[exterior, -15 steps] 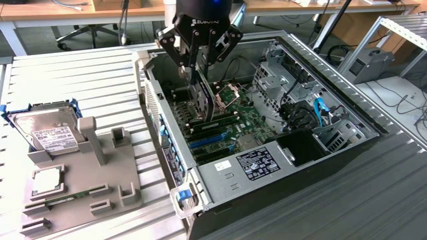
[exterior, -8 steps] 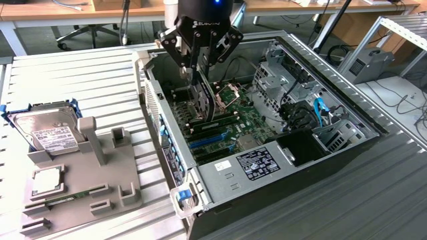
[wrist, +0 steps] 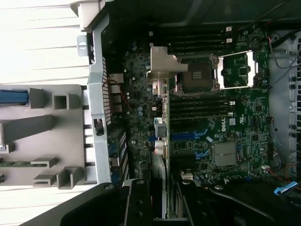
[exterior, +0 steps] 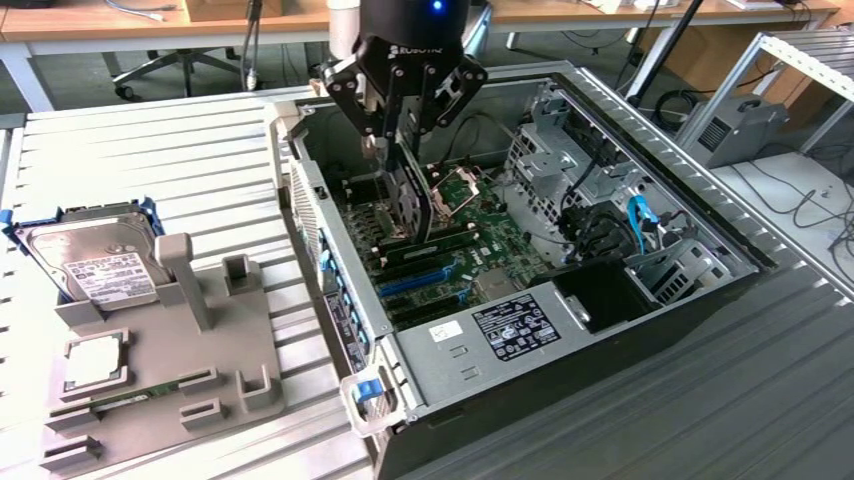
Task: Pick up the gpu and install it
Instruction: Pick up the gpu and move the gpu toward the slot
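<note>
The gpu (exterior: pixel 414 205) hangs on edge inside the open computer case (exterior: pixel 667 215), just above the green motherboard (exterior: pixel 497 238). My gripper (exterior: pixel 398 150) is shut on its upper edge, one finger on each side. In the wrist view the gpu (wrist: pixel 162 122) appears edge-on, with its silver end bracket (wrist: pixel 161 66) beside the open CPU socket, and my gripper (wrist: pixel 161 195) clamps it. The card's lower edge sits over the memory slots, short of the blue expansion slots (exterior: pixel 411 282), which also appear in the wrist view (wrist: pixel 189 136).
The open CPU socket (exterior: pixel 463 190) lies beside the card. A power supply (exterior: pixel 514 325) and drive cages (exterior: pixel 574 150) line the case. At the exterior view's left, a grey fixture (exterior: pixel 174 370) holds a hard drive (exterior: pixel 87 262) and a memory stick (exterior: pixel 123 396).
</note>
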You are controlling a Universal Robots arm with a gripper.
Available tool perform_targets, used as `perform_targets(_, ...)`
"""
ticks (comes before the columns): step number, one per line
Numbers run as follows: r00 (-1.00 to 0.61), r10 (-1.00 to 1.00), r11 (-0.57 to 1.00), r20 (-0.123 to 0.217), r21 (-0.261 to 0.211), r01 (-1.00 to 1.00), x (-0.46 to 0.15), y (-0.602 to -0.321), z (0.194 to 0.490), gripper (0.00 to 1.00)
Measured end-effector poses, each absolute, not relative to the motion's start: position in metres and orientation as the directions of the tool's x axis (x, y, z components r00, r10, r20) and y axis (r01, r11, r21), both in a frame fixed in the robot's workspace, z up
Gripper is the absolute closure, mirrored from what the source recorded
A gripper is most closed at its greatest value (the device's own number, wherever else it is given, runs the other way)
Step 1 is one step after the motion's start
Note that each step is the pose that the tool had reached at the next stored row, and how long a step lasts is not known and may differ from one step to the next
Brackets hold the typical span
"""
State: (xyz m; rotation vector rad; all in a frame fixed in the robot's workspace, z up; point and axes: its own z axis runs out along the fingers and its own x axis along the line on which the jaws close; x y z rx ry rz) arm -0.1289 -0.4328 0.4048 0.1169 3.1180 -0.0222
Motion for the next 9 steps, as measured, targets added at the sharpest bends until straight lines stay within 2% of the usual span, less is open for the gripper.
perform_targets(9, -0.997, 0.075, 0.997, -0.021, -0.014, 0.075, -0.1253, -0.4306, 0.4009, 0.74)
